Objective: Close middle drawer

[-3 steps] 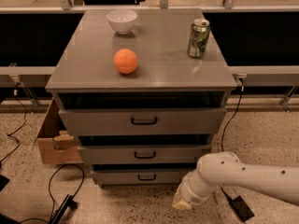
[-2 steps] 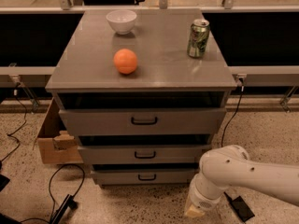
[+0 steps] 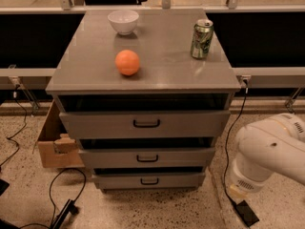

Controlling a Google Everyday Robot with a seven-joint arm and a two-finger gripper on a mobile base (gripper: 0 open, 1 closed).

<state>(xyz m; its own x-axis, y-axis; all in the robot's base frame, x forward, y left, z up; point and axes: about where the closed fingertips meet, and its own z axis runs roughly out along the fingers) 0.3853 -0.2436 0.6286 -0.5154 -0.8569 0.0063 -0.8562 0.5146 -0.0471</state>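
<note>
The grey cabinet (image 3: 143,70) has three drawer fronts. The middle drawer (image 3: 190,157) is the mid-sized front with a small black loop handle (image 3: 147,158); a dark gap shows above it. The top front (image 3: 190,123) is the widest and the bottom front (image 3: 181,180) is the smallest. My white arm (image 3: 269,149) hangs to the right of the cabinet. My gripper (image 3: 239,190) is at the arm's lower end, near the floor, about level with the bottom front. It is apart from the drawers and touches nothing I can see.
On the cabinet top are an orange (image 3: 127,62), a white bowl (image 3: 123,21) and a green can (image 3: 201,38). A cardboard box (image 3: 52,142) stands left of the cabinet. Cables (image 3: 57,209) and a black flat object (image 3: 246,213) lie on the speckled floor.
My arm has swung right and back from the cabinet's lower right corner. The drawers look unchanged.
</note>
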